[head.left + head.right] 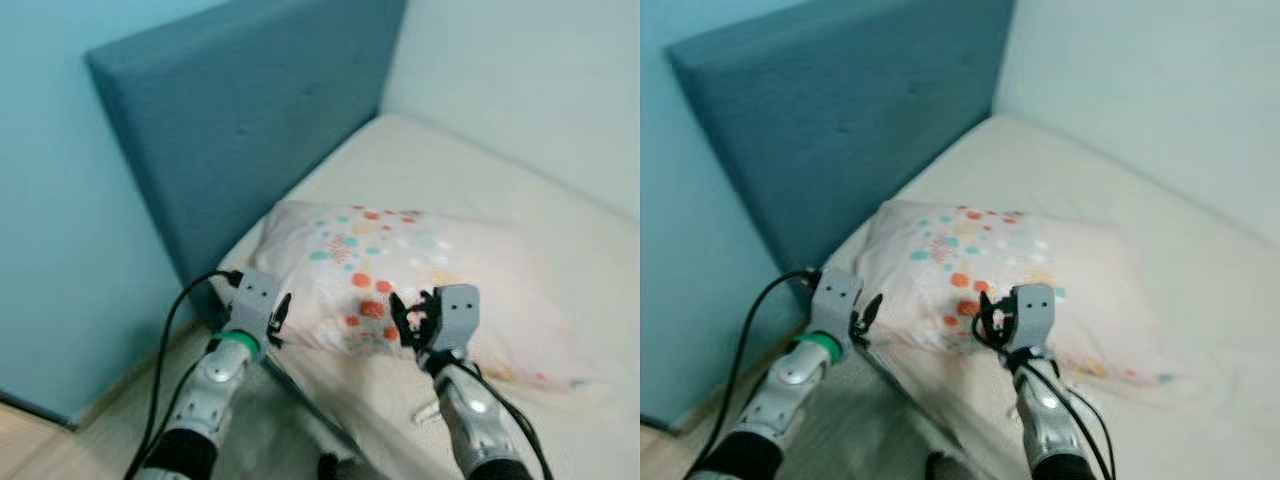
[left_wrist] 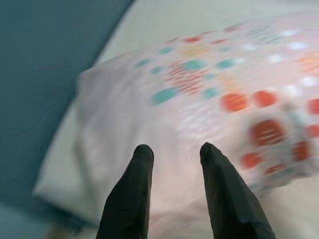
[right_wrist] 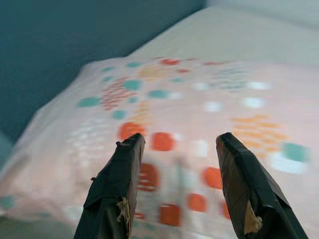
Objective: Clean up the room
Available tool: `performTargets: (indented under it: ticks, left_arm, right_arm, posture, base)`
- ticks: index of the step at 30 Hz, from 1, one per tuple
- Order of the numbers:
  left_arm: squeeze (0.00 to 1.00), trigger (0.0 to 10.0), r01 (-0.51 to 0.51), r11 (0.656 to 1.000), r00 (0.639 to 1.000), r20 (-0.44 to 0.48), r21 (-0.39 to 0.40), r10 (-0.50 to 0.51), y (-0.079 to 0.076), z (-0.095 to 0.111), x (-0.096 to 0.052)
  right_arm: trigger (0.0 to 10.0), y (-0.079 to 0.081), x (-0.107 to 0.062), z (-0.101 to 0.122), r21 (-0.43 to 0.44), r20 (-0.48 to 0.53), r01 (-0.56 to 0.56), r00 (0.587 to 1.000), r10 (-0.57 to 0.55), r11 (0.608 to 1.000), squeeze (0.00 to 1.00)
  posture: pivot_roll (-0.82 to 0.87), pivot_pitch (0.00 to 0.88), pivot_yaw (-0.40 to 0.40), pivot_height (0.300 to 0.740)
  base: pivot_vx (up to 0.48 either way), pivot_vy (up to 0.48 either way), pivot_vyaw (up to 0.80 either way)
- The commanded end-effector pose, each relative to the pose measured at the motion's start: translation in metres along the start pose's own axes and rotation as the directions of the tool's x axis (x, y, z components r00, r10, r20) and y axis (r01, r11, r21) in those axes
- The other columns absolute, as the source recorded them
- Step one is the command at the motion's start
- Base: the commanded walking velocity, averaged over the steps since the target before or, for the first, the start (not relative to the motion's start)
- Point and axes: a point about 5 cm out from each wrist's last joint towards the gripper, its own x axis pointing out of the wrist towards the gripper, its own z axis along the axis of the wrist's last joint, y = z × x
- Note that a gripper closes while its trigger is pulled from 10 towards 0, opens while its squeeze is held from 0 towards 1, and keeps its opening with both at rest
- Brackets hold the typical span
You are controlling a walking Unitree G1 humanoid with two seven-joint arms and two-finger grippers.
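A pale pink pillow (image 1: 420, 285) with red, orange and teal dots lies on the cream mattress (image 1: 470, 170), close to the blue headboard (image 1: 250, 110). My left gripper (image 1: 281, 318) hovers at the pillow's near left corner, open, with nothing between its fingers (image 2: 130, 194). My right gripper (image 1: 417, 312) is over the pillow's near edge, open and empty, its fingers (image 3: 119, 184) spread wide above the dotted fabric (image 3: 199, 109). Neither gripper touches the pillow, as far as the blurred views let me tell.
A light blue wall (image 1: 60, 220) stands to the left of the headboard, a white wall (image 1: 540, 70) behind the bed. A strip of wooden floor (image 1: 40, 445) shows at the lower left. The mattress stretches bare to the right (image 1: 590, 270).
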Motion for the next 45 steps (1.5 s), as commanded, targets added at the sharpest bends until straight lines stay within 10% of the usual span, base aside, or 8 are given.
performTargets:
  ticks: [1, 45]
  left_arm:
    - [0.00, 10.0, 0.002, 1.000, 1.000, -0.030, 0.002, -0.002, 0.0001, -0.0071, -0.0022]
    - [0.00, 10.0, -0.005, 1.000, 0.999, -0.033, 0.017, 0.006, 0.0025, -0.0074, -0.0021]
  right_arm:
    - [10.0, -0.0004, -0.0047, -0.0072, 0.014, -0.028, 0.010, 1.000, -0.010, 1.000, 0.00]
    - [10.0, 0.0030, -0.0038, -0.0073, 0.033, -0.026, 0.006, 1.000, -0.005, 0.999, 0.00]
  posture:
    - [0.00, 0.094, -0.003, 0.740]
    - [0.00, 0.095, 0.002, 0.740]
  base:
    - [0.000, 0.000, -0.77]
    - [0.000, 0.000, -0.77]
